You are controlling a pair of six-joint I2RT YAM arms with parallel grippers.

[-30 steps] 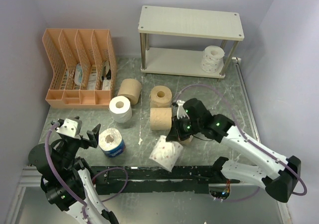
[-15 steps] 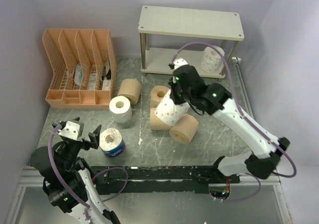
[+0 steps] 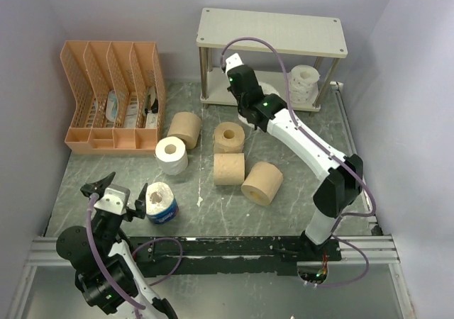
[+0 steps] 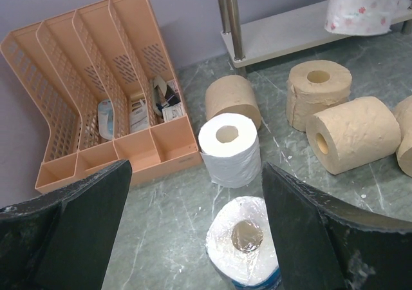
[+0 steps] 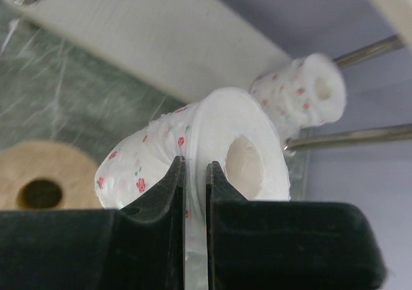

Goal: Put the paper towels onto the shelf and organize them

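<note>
The right gripper (image 5: pixel 193 174) is pinched on the soft wall of a white, red-flowered paper roll (image 5: pixel 219 142), squashing its cylinder. It holds it at the front edge of the shelf's (image 3: pixel 272 32) smooth off-white lower board (image 3: pixel 230 86), where a matching roll (image 3: pixel 303 84) sits at the right end. The left gripper (image 3: pixel 119 191) is spread wide, well in front of the shelf beside a blue-wrapped roll (image 3: pixel 160 202). Half a second earlier the flowered roll hung over the rough tan rolls (image 3: pixel 230 136) before the shelf.
</note>
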